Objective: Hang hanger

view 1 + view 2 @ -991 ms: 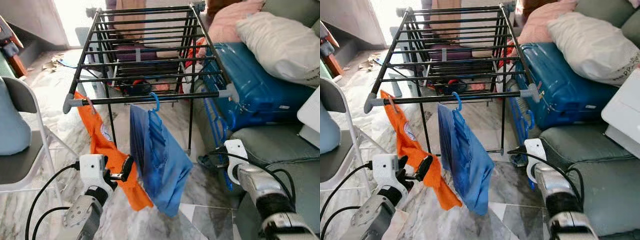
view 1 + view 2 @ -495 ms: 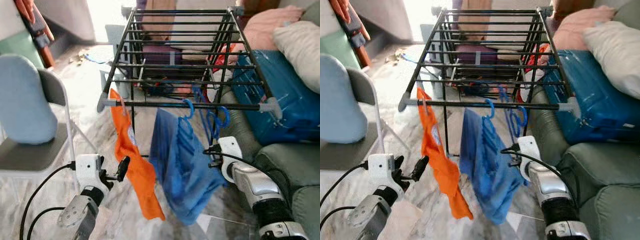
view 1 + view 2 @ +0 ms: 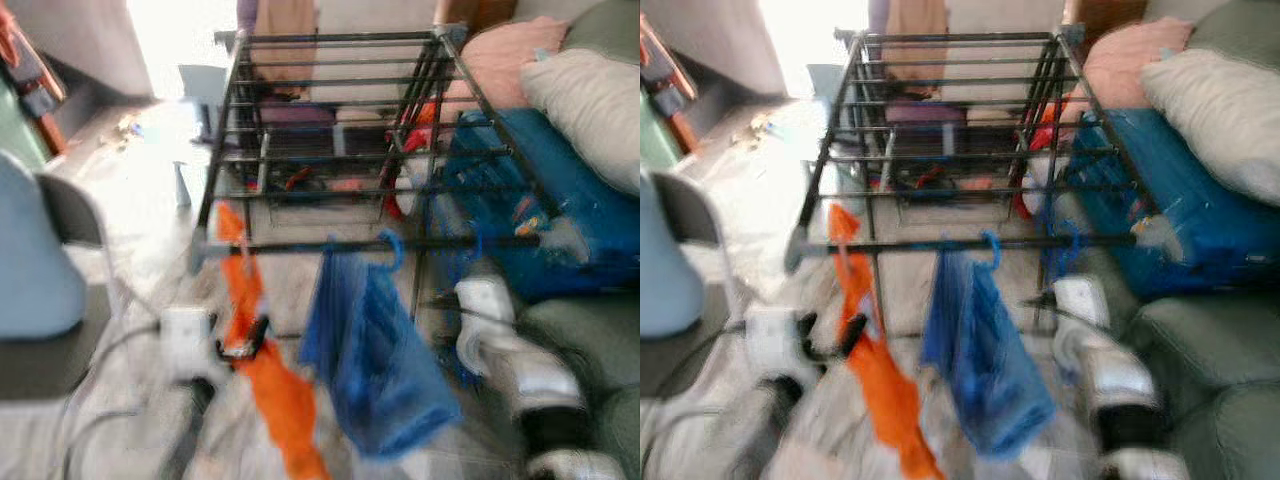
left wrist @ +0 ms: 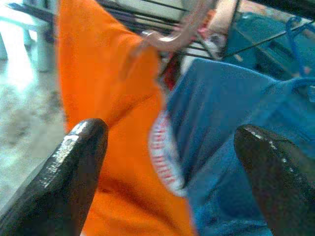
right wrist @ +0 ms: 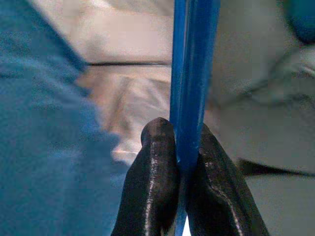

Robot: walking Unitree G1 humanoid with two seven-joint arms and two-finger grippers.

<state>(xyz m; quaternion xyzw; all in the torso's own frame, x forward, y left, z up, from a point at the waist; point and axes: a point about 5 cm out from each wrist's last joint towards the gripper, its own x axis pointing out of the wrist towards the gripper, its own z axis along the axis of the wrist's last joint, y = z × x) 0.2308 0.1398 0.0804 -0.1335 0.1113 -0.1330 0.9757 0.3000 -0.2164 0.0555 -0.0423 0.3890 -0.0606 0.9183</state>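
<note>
The head views are smeared with motion now, where half a second ago they were sharp, so the robot's head is moving and the whole scene has shifted; the drying rack (image 3: 340, 110) itself has not been moved. On its near rail (image 3: 380, 244) the blue garment (image 3: 375, 360) hangs from a blue hook, and the orange garment (image 3: 265, 370) hangs to its left on a pale hanger, as both did before.

The right arm's height has changed little. A second ago it was low beside the sofa, already at the blue hanger, and it has hardly risen since. Now the right hand (image 5: 184, 157) has its two black fingers pressed together on a thin blue hanger (image 5: 189, 73), pinching it edge-on. In the head views that arm is a white blur just right of the blue garment and below the rail, so the hanger is probably still under the rail rather than on it, though the blur makes this hard to judge.

The left hand (image 4: 170, 162) is spread wide, holding nothing, and points at the orange garment with the blue one just beyond it.

So the grasp appears made and the hanging itself is not yet done: the hook still has to go up and over the rail, likely in the bare stretch right of the blue garment.
</note>
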